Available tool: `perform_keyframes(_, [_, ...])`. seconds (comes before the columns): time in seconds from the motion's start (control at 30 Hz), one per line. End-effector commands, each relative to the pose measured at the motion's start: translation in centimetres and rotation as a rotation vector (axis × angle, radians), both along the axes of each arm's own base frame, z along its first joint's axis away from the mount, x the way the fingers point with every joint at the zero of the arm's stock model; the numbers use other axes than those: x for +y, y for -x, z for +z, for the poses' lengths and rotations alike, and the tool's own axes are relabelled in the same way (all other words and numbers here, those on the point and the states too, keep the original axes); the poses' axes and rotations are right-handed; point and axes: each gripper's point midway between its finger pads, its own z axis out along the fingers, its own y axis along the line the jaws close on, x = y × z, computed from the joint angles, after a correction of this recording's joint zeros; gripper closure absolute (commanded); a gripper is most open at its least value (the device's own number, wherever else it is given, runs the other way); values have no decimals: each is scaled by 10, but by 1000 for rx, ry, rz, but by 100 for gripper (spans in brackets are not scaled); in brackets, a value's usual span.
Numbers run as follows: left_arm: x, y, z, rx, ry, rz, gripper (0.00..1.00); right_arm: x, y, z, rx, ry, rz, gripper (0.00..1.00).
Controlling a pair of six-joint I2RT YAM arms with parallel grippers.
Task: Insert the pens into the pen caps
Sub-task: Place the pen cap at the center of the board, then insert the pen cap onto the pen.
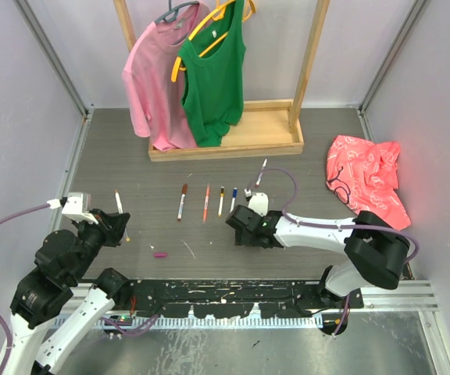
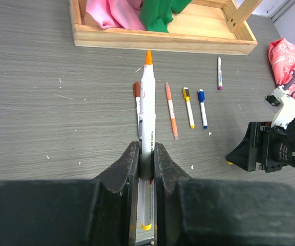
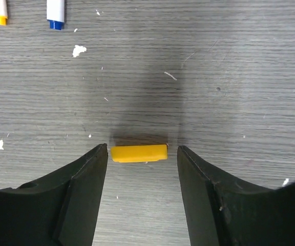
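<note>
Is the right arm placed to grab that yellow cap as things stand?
Probably yes: the right gripper sits open with the yellow cap lying between its jaws, nothing in the way.

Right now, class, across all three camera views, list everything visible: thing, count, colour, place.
row pens: 4, white, brown/orange/yellow/blue ends, centre.
lone pen: 1, white, beyond the row.
held pen: 1, white, orange tip, lifted, left.
yellow cap: 1, yellow, lying near right.
magenta cap: 1, magenta, near edge, left.
wooden rack: 1, pale wood, far side.
pink T-shirt: 1, pink, hanging on rack.
green vest: 1, green, beside it.
red cloth: 1, red, crumpled, right.
left hand: 1, black, shut on held pen.
right hand: 1, black, open, straddling yellow cap.
</note>
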Motion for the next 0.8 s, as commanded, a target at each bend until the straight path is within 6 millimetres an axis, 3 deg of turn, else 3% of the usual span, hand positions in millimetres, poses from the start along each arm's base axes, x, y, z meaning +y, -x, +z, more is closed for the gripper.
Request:
perform_keyframes(0.0, [-4,-5,8,-22,20,-2,100,8,-13,41,-86,-5,88,37])
perform_keyframes(0.2, [-2,-5,9,-24,19,6,100,28,-10,66,-128,48,528,37])
perform_keyframes(0.37, [-5,-6,8,-17,13,-6,100,40,4,59,-48,99,844,37])
perform_keyframes(0.57, [-4,-5,9,-22,15,-5,100,33,4,47,4,203,1036,39])
perform_keyframes(0.77, [-6,-6,7,-12,7,-12,100,25,-11,36,19,321,1105,44])
